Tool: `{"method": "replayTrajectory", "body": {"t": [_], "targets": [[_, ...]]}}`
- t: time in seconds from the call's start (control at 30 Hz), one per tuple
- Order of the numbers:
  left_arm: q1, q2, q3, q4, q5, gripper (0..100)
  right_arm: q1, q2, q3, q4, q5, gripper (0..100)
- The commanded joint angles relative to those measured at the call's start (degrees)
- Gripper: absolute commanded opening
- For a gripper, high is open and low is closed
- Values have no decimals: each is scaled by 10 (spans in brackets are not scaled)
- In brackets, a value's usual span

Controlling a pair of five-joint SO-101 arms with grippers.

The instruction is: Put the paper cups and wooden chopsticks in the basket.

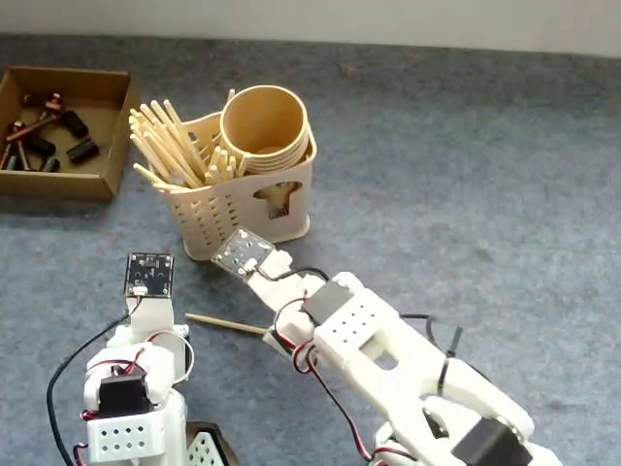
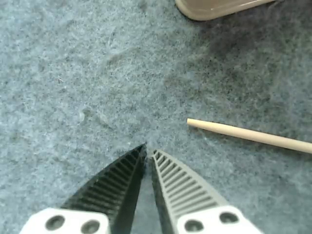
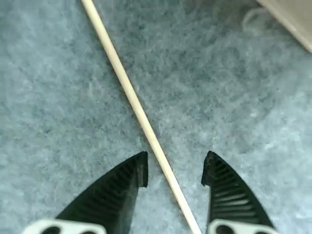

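1. far left, a cardboard box holding small dark parts sits well apart from the work. i judge it is no part of my job.
2. my left gripper hangs low over the grey-blue felt, jaws pressed almost together and pinching nothing. the blunt end of the loose chopstick lies near its tips without touching them. i read this arm as parked clear so the other one has room.
3. that stick lies flat on the felt between my two arms, near the front of the basket but apart from it. it looks to be the last item outside.
4. the basket stands upright. a bundle of wooden chopsticks fans out of its left side, leaning on the wall. the paper cups sit nested in its right side, rims above the edge. most of the task looks done.
5. my right gripper is down at the stick with jaws spread, one tip on either side, touching neither as far as i can tell. it is set across the thin width so that closing would pinch the stick. a round stick on soft felt may roll, so i'd close gently.
6. the felt covers the whole surface. a pale strip of wall runs along its far edge.
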Motion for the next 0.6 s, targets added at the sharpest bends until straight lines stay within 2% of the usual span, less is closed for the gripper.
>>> {"method": "replayTrajectory", "body": {"t": [0.0,0.47,0.57], "targets": [[8,-2,11,2,-2,7,-5,25,-19,-24,-6,188],[8,-2,11,2,-2,7,2,143,-19,-68,-6,187],[8,-2,11,2,-2,7,10,177,-22,-72,-6,128]]}}
